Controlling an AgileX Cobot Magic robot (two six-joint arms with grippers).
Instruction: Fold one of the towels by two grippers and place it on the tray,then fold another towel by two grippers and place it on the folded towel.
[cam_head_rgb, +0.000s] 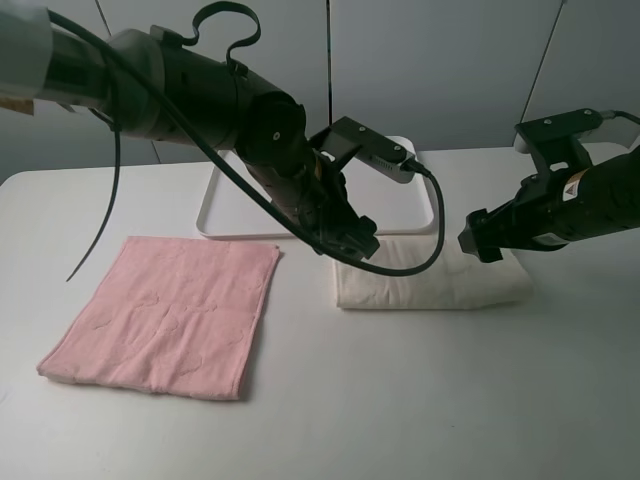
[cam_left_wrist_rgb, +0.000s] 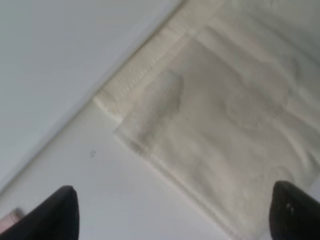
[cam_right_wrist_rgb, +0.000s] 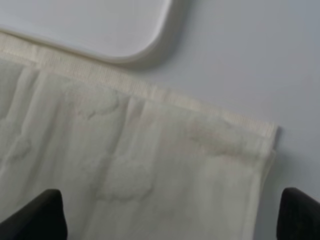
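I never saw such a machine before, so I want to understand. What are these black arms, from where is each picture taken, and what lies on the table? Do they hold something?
These are two robot arms, each ending in a two-fingered gripper. One picture comes from a camera mounted high, looking down at the white table. The other two come from small cameras on the arms' wrists, looking past the dark fingertips.

On the table lie a pink towel, spread flat, a cream towel, folded once, and behind them a white tray with nothing on it.

The left gripper and right gripper hang over the two ends of the cream towel. Both are open, with nothing between the fingers, so nothing is held.
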